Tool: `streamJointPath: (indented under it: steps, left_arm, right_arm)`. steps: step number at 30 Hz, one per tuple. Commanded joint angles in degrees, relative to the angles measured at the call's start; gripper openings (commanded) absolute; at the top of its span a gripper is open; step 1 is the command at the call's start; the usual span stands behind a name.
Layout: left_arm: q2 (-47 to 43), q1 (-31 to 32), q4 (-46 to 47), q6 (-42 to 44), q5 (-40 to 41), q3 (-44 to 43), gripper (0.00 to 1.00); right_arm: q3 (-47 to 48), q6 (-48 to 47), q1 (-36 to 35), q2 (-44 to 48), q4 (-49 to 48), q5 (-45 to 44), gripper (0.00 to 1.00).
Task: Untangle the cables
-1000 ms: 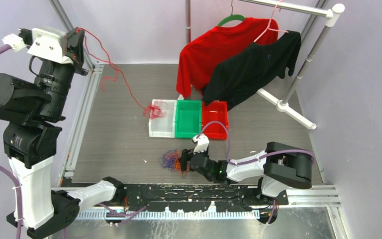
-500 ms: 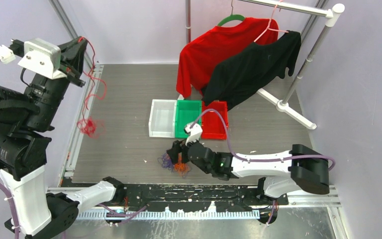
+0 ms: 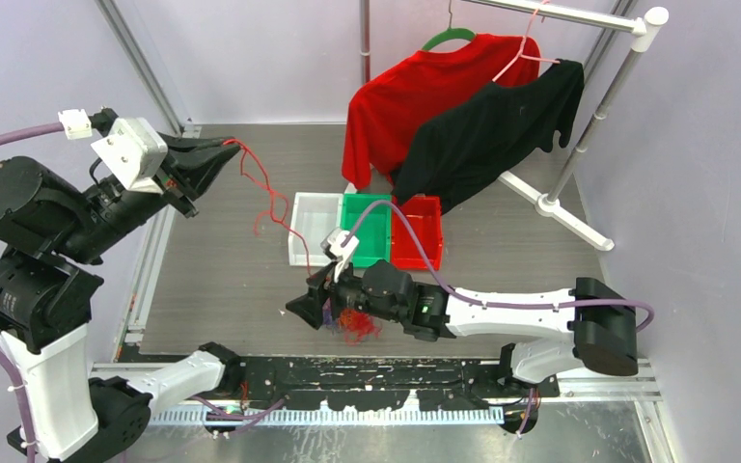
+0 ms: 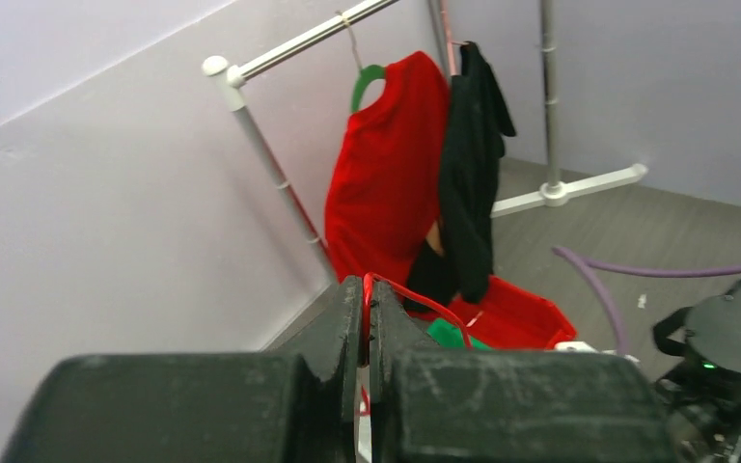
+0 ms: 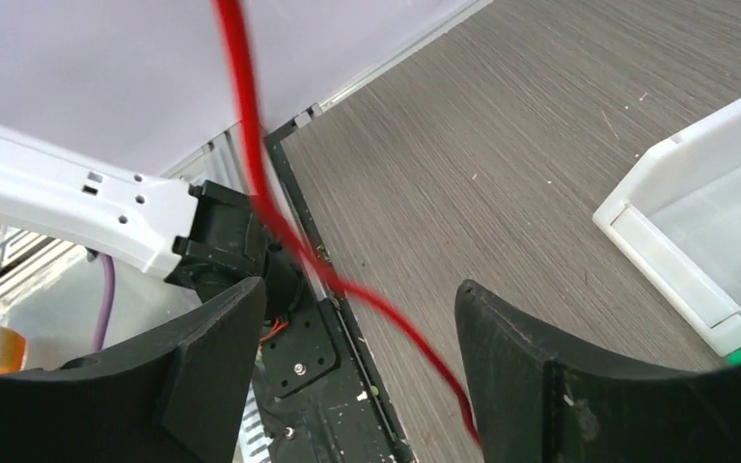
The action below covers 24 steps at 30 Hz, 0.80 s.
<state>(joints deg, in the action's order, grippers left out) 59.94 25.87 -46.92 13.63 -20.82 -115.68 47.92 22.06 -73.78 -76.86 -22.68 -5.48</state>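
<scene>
A small bundle of thin red, orange and purple cables (image 3: 351, 324) lies on the floor near the front edge. My left gripper (image 3: 231, 149) is raised at the left and shut on one red cable (image 3: 266, 198). That cable hangs from its tips in loose curls toward the white bin. The left wrist view shows the cable (image 4: 413, 298) pinched between the closed jaws of the left gripper (image 4: 367, 289). My right gripper (image 3: 299, 309) is open, raised above the floor, just left of the bundle. In the right wrist view a red cable (image 5: 251, 145) runs between the spread jaws of the right gripper (image 5: 362, 333) without being gripped.
A white bin (image 3: 298, 233), a green bin (image 3: 365, 200) and a red bin (image 3: 426, 249) stand side by side mid-floor. A clothes rack (image 3: 579, 130) at back right holds a red shirt (image 3: 405, 96) and a black shirt (image 3: 497, 125). Metal rails run along the left and front edges.
My left gripper swung from the far left toward the right, carrying the red cable over the floor near the white bin. My right gripper reached further left, past the bundle.
</scene>
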Motion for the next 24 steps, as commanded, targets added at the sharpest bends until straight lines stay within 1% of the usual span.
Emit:
streamJointPath:
  steps: [1,3,6,12,15,18,19,20,22,24]
  left_arm:
    - [0.00,-0.10,0.27,-3.54,-7.01,-1.87,0.00]
    - [0.31,-0.12,0.25,-4.53,-8.23,-2.55,0.00]
    - [0.69,-0.07,0.53,-5.56,-9.19,-2.97,0.00]
    - [0.96,-0.12,1.28,-5.89,-8.98,-3.22,0.00]
    - [1.10,-0.12,1.34,-5.89,-8.98,-4.02,0.00]
    - [1.27,-0.09,1.32,-5.96,-8.92,-4.74,0.00]
    - [1.31,-0.11,1.30,-5.95,-8.84,-4.89,0.00]
    - [1.32,-0.07,1.34,-5.98,-8.96,-4.94,0.00]
    - [1.39,-0.11,1.22,-5.85,-8.97,-5.12,0.00]
    - [1.32,-0.12,1.06,-5.68,-8.94,-5.17,0.00]
  right_arm:
    - [0.18,-1.69,1.49,-0.03,-4.41,-1.28,0.72]
    - [-1.30,0.25,2.93,0.21,-6.32,-0.11,0.62]
    - [-1.78,1.92,4.46,0.20,-6.46,0.27,0.44]
    - [-3.46,3.38,5.65,-0.05,-7.12,-0.72,0.32]
    - [-3.71,3.98,5.84,-0.97,-7.12,-1.03,0.30]
    - [-3.61,4.46,5.84,-1.91,-7.09,-0.27,0.30]
    - [-3.56,4.60,5.84,-2.25,-7.35,0.81,0.34]
    - [-3.52,4.77,5.88,-2.39,-7.72,2.17,0.43]
    - [-3.51,4.92,5.80,-2.38,-8.14,4.89,0.55]
    - [-4.29,4.92,5.75,-2.04,-8.64,7.01,0.63]
